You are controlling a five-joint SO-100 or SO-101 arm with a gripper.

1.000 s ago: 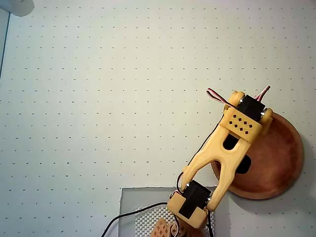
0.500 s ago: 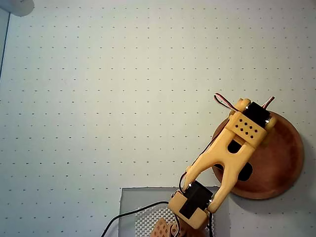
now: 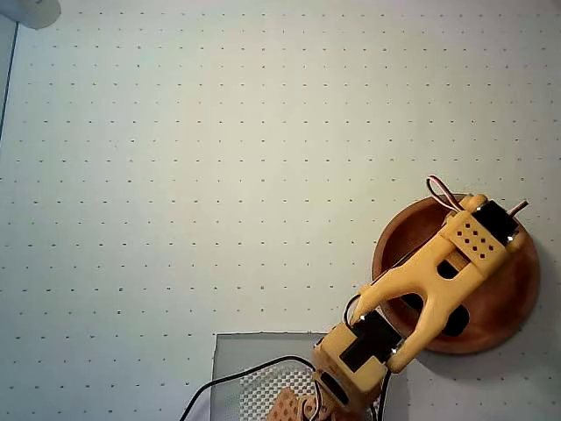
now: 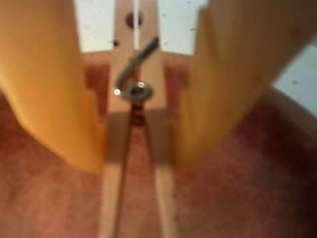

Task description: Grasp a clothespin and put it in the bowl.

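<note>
A yellow robot arm [image 3: 412,303] reaches over the reddish-brown wooden bowl [image 3: 517,298] at the right of the dotted white tabletop [image 3: 219,158], seen from overhead; its end effector [image 4: 138,158] is clamped on the light-tan clothespin [image 4: 136,124], whose metal spring [image 4: 132,79] shows clearly in the wrist view between the two yellow fingers [image 4: 54,99]; the pin hangs above the bowl's red-brown floor, its far end pointing down toward it. The carry appears all but finished and the release is the step in hand; the next move likely calls only for parting the fingers so the pin drops inside. Whether the bowl already holds anything cannot be told; the arm covers much of it; the visible part looks bare.
</note>
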